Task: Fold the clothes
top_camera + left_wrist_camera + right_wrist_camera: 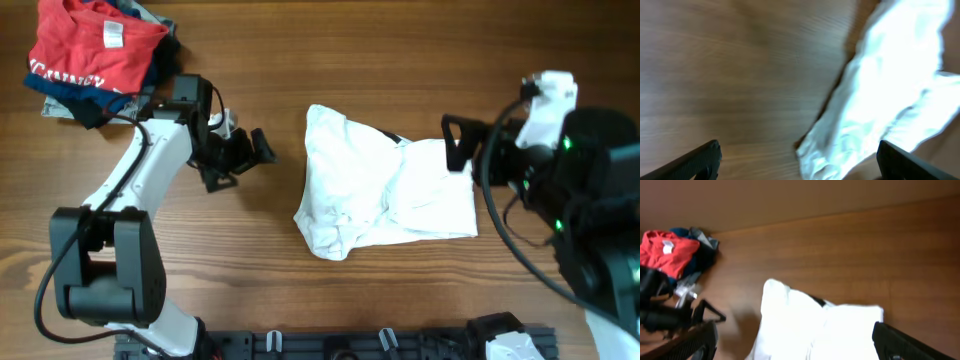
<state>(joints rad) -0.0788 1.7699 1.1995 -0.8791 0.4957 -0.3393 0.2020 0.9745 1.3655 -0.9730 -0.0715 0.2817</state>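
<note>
Two open claws, left (243, 158) and right (458, 142), flank the white shirt (385, 185), neither gripping it.

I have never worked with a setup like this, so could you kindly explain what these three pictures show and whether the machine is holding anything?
These are two robot arms at a wooden table, each ending in a two-finger gripper. One picture looks down from above the table; the other two come from small cameras on each wrist, so the dark shapes in their bottom corners are that arm's own fingers.

In the middle lies the white shirt, crumpled and partly folded. In the far corner sits a pile of other clothes, with a red T-shirt on top.

The left gripper is open beside the shirt, apart from it. The right gripper is open at the shirt's other edge. Neither holds anything.
</note>
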